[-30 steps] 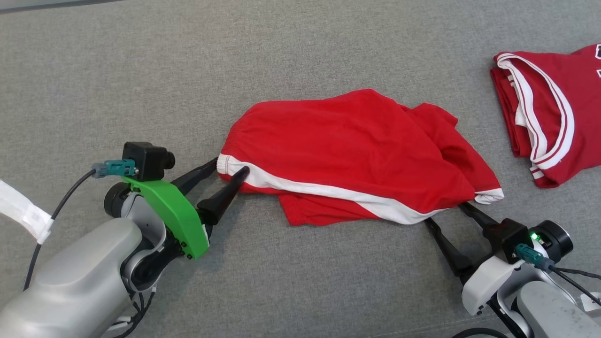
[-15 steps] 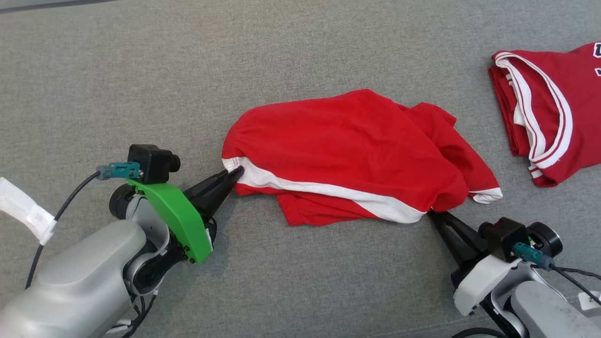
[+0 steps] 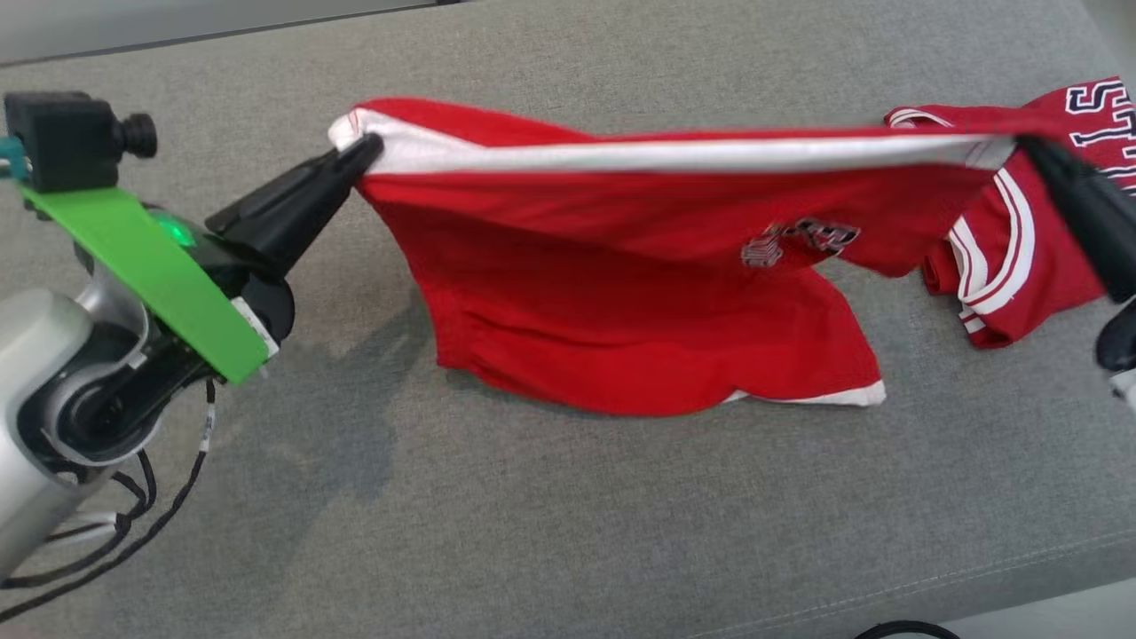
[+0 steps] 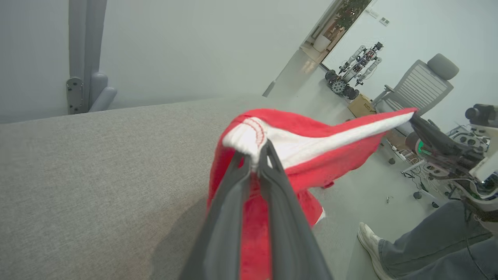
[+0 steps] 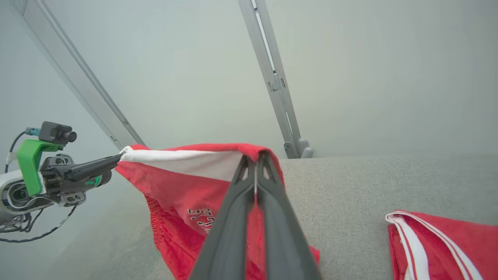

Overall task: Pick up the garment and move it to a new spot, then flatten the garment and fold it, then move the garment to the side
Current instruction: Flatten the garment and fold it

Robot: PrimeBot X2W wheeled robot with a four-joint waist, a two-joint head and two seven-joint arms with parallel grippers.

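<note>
At the left, the left gripper (image 3: 364,149), behind its glossy green plastic bracket (image 3: 142,257), has its two dark tapered fingers pressed together on the stitched white corner of the garment (image 3: 621,293). The left wrist view shows that pinch closely, with the puckered white hem bunched between the tips of the left gripper (image 4: 255,157).

The garment is a pair of soft red shorts in a thin knit. They are held up over the grey woven cushion (image 3: 532,515) with the broad white band stretched into a straight, taut line between the two grippers. Below the band the cloth hangs in loose folds with a small printed crest. I cannot tell whether its lower hem touches the cushion.

At the right, the right gripper (image 3: 1029,149) is clamped shut on the other end of the band. A red jersey (image 3: 1038,257) with white trim lies folded on the cushion just beyond it.

Half a second ago the shorts lay in a rumpled heap on the cushion, with both grippers low at the near edge. Now they are raised and drawn wide apart. The head camera has shifted as well.
</note>
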